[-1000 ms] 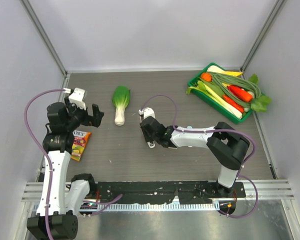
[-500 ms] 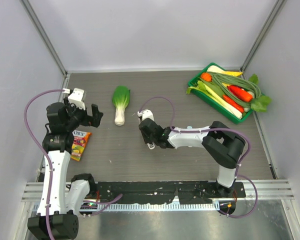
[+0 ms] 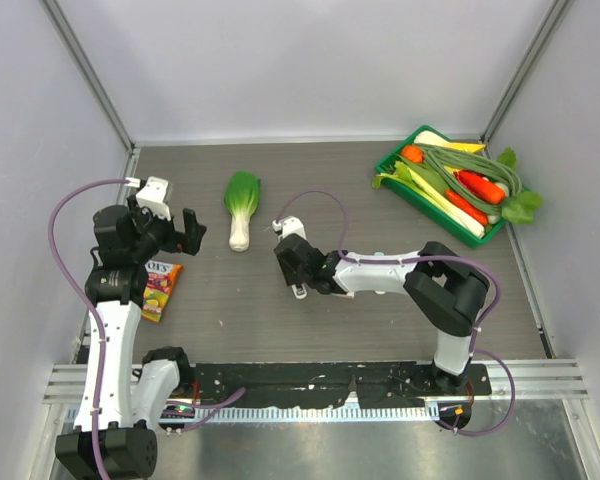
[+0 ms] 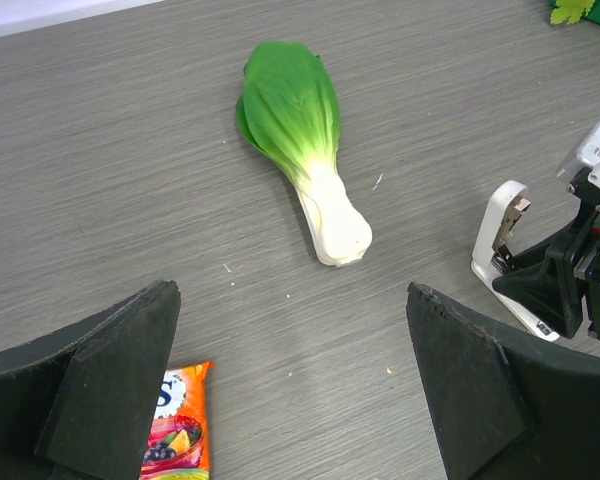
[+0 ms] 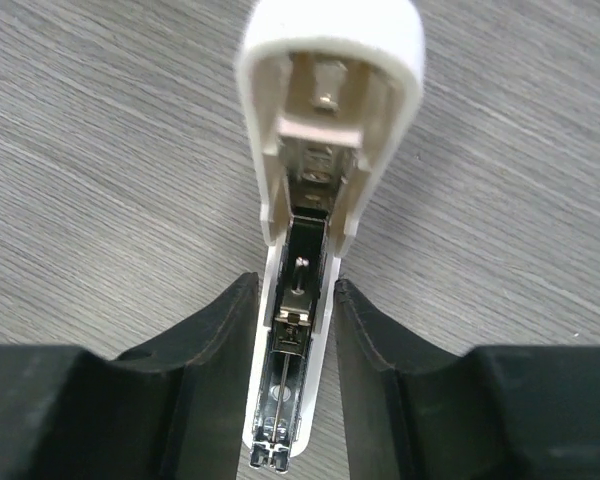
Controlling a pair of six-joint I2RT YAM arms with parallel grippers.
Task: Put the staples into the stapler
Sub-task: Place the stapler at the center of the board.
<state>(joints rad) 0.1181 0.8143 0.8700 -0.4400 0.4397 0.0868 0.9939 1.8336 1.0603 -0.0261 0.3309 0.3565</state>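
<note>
The stapler (image 5: 325, 100) is small and white. It lies on the table with its lid swung up and its silvery channel (image 5: 292, 350) exposed. My right gripper (image 5: 295, 292) is opening around its base, one finger on each side. In the top view the right gripper (image 3: 298, 272) is at mid-table with the stapler's white end (image 3: 299, 291) showing beside it. The left wrist view shows the stapler (image 4: 500, 235) at the right. My left gripper (image 3: 170, 238) is open and empty above the table (image 4: 290, 330). The staples box is out of view.
A bok choy (image 3: 242, 205) lies between the arms towards the back, also in the left wrist view (image 4: 300, 140). An orange candy packet (image 3: 160, 285) lies below the left gripper (image 4: 175, 430). A green tray (image 3: 425, 207) of vegetables stands at the back right.
My right gripper has opened a little. The left arm has not moved.
</note>
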